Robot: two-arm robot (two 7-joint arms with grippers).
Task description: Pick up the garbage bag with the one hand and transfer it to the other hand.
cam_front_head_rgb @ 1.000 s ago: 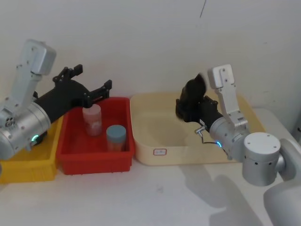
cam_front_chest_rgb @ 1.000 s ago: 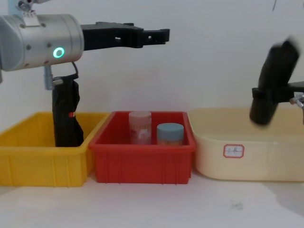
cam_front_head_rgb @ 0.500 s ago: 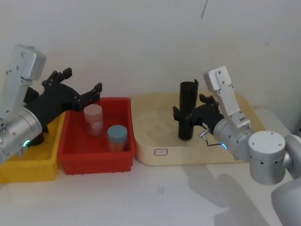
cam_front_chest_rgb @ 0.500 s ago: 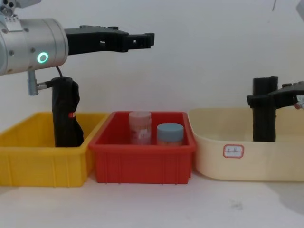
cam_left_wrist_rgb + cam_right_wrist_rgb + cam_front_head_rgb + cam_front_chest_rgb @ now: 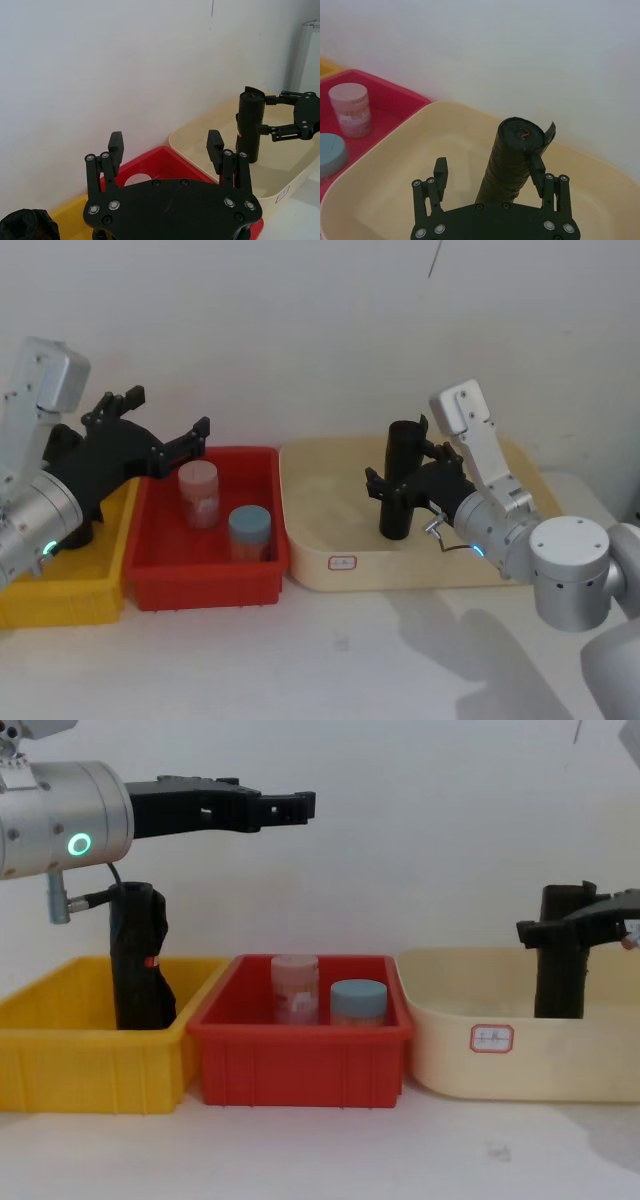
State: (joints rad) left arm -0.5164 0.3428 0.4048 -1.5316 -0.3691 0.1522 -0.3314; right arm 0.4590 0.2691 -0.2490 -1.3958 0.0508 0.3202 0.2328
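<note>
The garbage bag (image 5: pixel 402 480) is a smooth black roll standing upright in the cream bin (image 5: pixel 310 560); it also shows in the chest view (image 5: pixel 560 965) and both wrist views (image 5: pixel 512 160) (image 5: pixel 248 127). My right gripper (image 5: pixel 400 465), on the blue-ringed arm, is open around the roll's upper half. In the right wrist view (image 5: pixel 488 170) the roll stands close to one finger, with a wide gap to the other. My left gripper (image 5: pixel 165 412), on the green-ringed arm, hangs open and empty high over the red bin's (image 5: pixel 200 585) back left corner (image 5: pixel 290 805) (image 5: pixel 165 145).
A lumpier black roll (image 5: pixel 135 960) with a red mark stands in the yellow bin (image 5: pixel 60 1070) at the left. The red bin holds a pink jar (image 5: pixel 197 495) and a blue-lidded jar (image 5: pixel 247 530). A white wall is close behind the bins.
The right gripper brought the tilted roll down and stood it upright in the cream bin, then spread its fingers. The left gripper drew back to the left.
</note>
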